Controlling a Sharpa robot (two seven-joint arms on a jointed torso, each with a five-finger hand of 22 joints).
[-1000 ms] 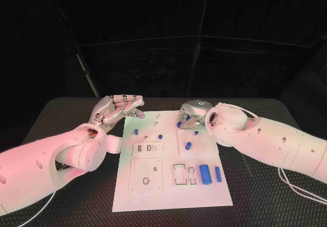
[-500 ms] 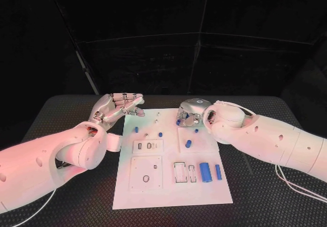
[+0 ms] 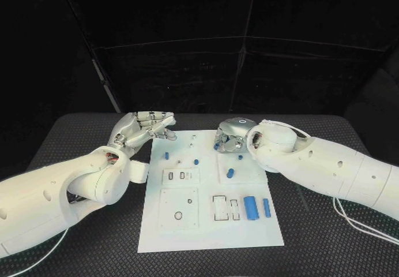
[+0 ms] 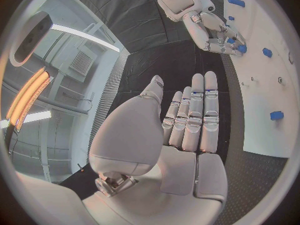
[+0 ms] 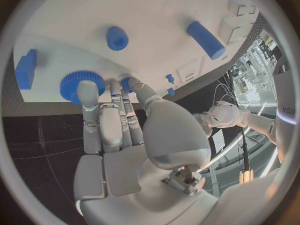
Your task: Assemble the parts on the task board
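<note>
two white arms were over the black bench (image 3: pixel 75 130), with the white task board (image 3: pixel 208 231) lying flat in the middle between them. the left hand (image 3: pixel 143 128) hovered just off the board's far left corner, holding nothing, palm facing sideways with the fingers (image 4: pixel 199 110) straight and lying side by side, thumb a bit apart. the right hand (image 3: pixel 232 138) was down at the far right part of the board, fingers (image 5: pixel 100 120) curled forward with their tips on a blue toothed gear (image 5: pixel 77 84). whether it actually gripped the gear or just rested on it, i couldn't tell; the right wrist view only showed fingertips lying on top of it and beside it. next to the gear in that view there was a blue round peg (image 5: pixel 117 37), a blue cylinder (image 5: pixel 205 39) lying on its side and a blue block (image 5: pixel 25 68) near the board's edge. on the near right part of the board a bigger blue cylinder (image 3: pixel 250 208) and a thinner blue bar (image 3: pixel 266 207) lay side by side, well apart from both hands. a few smaller blue parts sat scattered across the far half, like one at (image 3: pixel 167 156).
</note>
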